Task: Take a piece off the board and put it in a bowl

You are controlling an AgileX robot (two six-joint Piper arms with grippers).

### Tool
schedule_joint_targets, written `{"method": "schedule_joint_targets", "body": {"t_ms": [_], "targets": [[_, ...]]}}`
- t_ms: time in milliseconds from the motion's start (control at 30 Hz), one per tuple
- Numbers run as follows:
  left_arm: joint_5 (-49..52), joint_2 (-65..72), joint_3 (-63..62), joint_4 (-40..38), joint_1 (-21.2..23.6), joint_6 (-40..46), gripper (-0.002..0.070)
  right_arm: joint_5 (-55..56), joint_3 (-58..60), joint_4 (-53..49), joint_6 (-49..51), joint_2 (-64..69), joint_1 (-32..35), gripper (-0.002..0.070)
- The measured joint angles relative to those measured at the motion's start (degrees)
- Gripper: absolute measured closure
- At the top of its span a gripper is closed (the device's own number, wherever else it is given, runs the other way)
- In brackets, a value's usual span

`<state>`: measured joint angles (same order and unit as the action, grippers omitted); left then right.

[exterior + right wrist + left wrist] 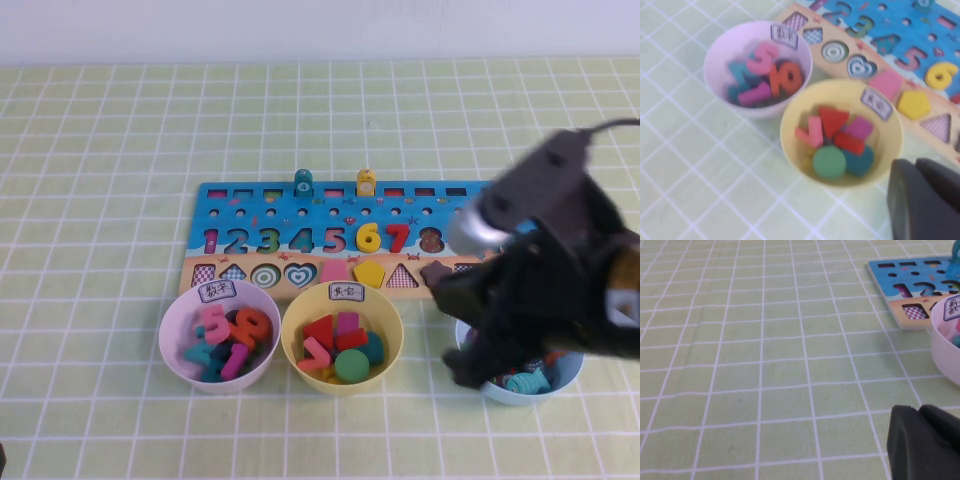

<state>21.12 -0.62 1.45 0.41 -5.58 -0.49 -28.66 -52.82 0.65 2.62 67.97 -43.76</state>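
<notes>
Red triangle (832,120) already sits in the yellow bowl (790,135) just beside the board (250,195), right gripper (470,365) right of that bowl, left gripper (922,445) parked over desk (765,365); can't tell either's opening.

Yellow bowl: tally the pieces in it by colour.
Red: 2, the triangle and a block
Pink piece: 1
Purple piece: 1
Green piece: 1
Teal piece: 1
Yellow piece: 1
Total: 7
Right gripper hangs above the blue bowl; left gripper sits over the tablecloth beside the pink bowl.
</notes>
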Motion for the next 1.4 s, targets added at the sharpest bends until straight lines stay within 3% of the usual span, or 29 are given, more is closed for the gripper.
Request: {"method": "schedule_joint_targets", "body": {"t_ms": [533, 833, 1133, 1400], "targets": [[0.0, 0.0, 0.0, 0.0, 0.0, 0.0, 0.0678, 19.62, 29.71, -2.52, 0.11, -24.9, 8.1, 0.0694], [0.0, 0.0, 0.0, 0.0, 0.0, 0.0, 0.0678, 29.39, 45.54, -2.52, 0.11, -45.22, 29.8, 0.0694], [0.0, 0.0, 0.0, 0.0, 0.0, 0.0, 0.0678, 29.69, 53.89, -2.52, 0.11, -64.32, 46.33, 0.0694], [0.0, 0.0, 0.0, 0.0, 0.0, 0.0, 0.0678, 18.81, 54.26, 2.05, 0.11, -67.79, 48.1, 0.0694]]}}
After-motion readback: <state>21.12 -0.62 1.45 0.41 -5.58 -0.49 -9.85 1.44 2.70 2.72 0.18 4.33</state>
